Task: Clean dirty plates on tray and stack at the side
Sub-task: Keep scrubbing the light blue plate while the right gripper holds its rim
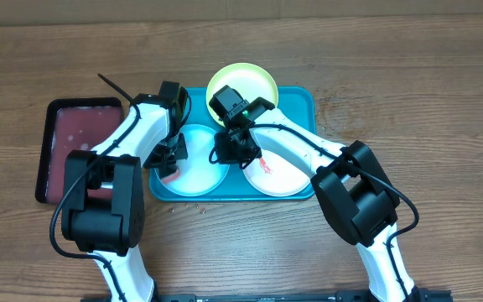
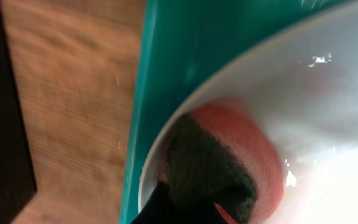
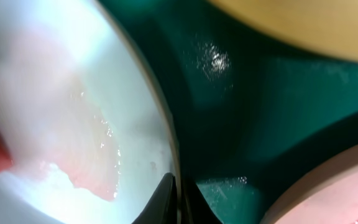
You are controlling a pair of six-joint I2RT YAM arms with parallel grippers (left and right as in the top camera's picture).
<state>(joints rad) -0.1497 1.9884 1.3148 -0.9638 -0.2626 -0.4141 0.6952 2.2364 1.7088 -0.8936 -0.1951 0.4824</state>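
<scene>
The teal tray (image 1: pixel 300 105) holds three plates. In the overhead view the light blue plate (image 1: pixel 201 164) lies at its left, the yellow-green plate (image 1: pixel 262 82) at the back, and the white plate (image 1: pixel 279 178), with a red smear, at the right. My left gripper (image 1: pixel 168 162) (image 2: pixel 185 208) is shut on a red sponge (image 2: pixel 229 143) with a dark scouring face, pressed onto the left part of the light blue plate (image 2: pixel 316 106). My right gripper (image 1: pixel 235 151) (image 3: pixel 180 202) is shut on that plate's right rim (image 3: pixel 166 143). A pale pink film (image 3: pixel 61 124) covers part of the plate's inside.
A dark red, black-rimmed tray (image 1: pixel 78 134) sits on the wooden table just left of the teal tray. A few crumbs (image 1: pixel 187 205) lie on the wood in front of the tray. The left arm crosses over the tray's left edge, the right arm over its right edge.
</scene>
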